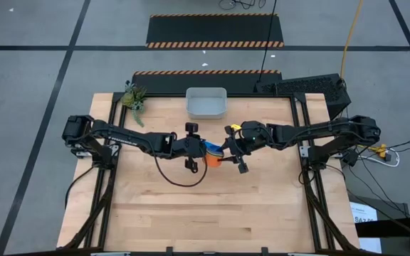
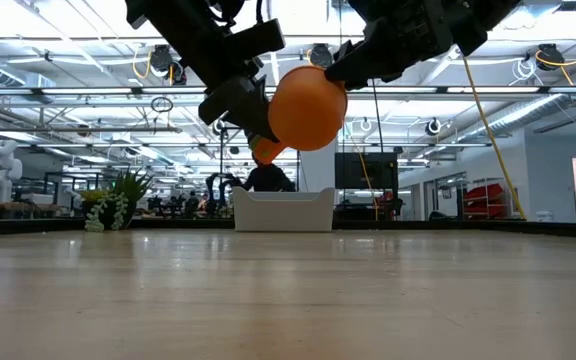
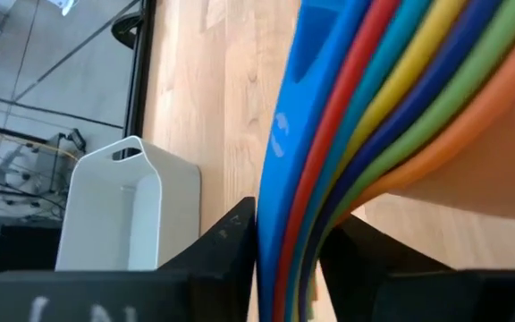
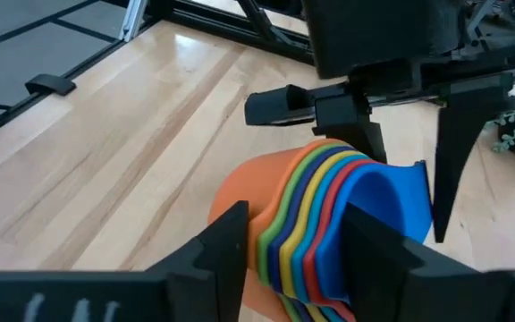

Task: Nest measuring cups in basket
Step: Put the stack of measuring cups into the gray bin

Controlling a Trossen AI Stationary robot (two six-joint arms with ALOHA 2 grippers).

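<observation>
stack: measuring cups point(image 4: 329, 224) already nested, orange outermost, blue innermost; held in the air above mid-table between both arms, clear of the wood in the low view.
left gripper point(image 1: 190, 146): my read is it's clamped on the bundled rims/handles; its wrist view shows its two dark fingers point(image 3: 226, 241) on either side of the coloured edges.
right gripper point(image 1: 237, 151): fingers straddle the stack from the other side, jaws partly closed. Can't tell if the pads are actually biting yet.
basket point(image 1: 206, 102): at the far edge of the table, well apart from the stack, looks empty from above.
plant point(image 1: 134, 97): far-left corner, beside the basket's side of the table.
risk 1: handover. If I open left before right has real contact, the whole stack drops to the table and probably scatters.
risk 2: both clamped and arms pulling differently would peel the nest apart, or pop the inner cups out.
risk 3: squeezing on curved, slick plastic; the stack could squirt out sideways.
risk 4: basket is much wider than the orange cup, but a tilted approach could catch the rim or shove the tub.
</observation>
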